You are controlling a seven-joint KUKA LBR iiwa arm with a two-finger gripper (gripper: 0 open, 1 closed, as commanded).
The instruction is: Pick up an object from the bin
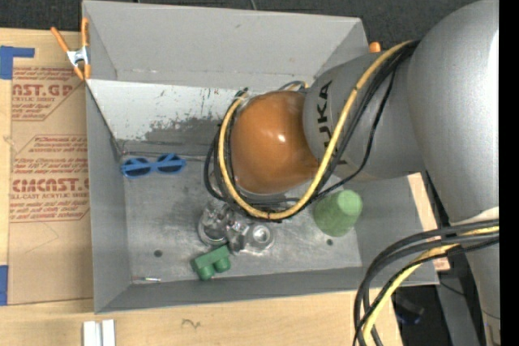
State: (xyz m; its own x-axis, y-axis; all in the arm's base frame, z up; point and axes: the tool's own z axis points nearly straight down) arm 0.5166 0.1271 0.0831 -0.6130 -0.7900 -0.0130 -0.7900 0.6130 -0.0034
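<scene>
Camera view: your gripper (pixel 235 231) is down low at mid-frame, near the green block (pixel 212 262), and nothing looks grabbed yet. Open or closed, I cannot tell. Next, I think you must grab and lift.

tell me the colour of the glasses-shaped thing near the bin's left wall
The glasses-shaped thing is blue, clearest in the camera view.
</scene>
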